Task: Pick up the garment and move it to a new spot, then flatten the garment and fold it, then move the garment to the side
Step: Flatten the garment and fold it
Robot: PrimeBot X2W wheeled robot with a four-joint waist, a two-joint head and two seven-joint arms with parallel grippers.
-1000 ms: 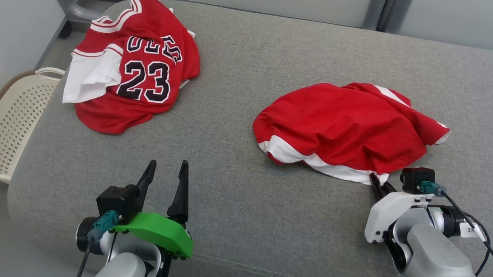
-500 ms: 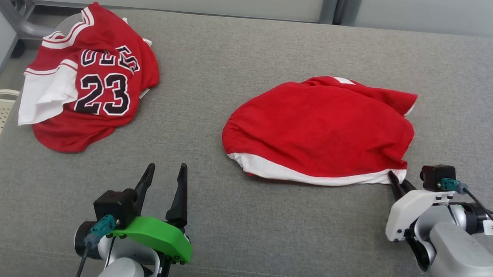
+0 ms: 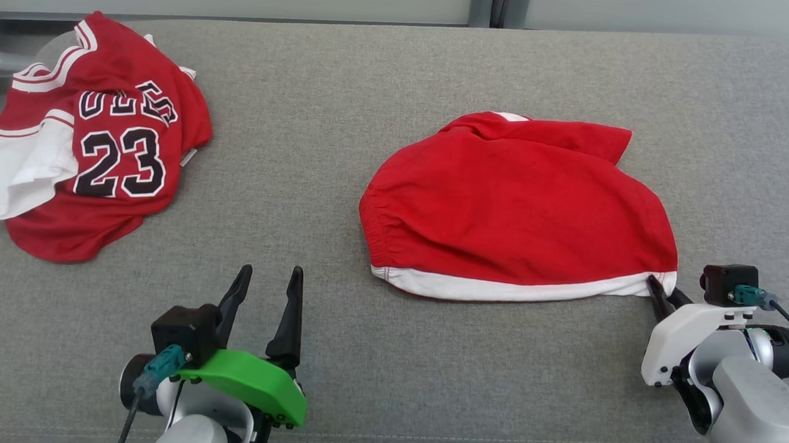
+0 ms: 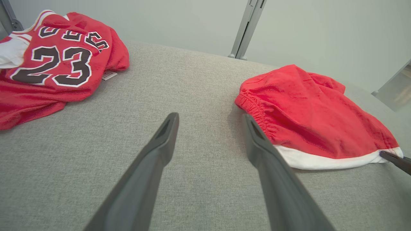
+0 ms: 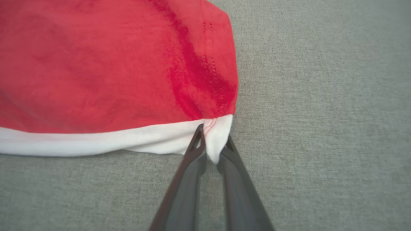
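Pinches the white hem corner of the red shorts, lying mid-right on the grey cushion, with the right gripper nearly shut on cloth, likely to pull them flat; holds the left gripper empty, spread wide, ready

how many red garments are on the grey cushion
2. A crumpled number 23 jersey lies at the far left; red shorts lie right of centre, white hem corner pinched in the right claw. More could hide beneath them.
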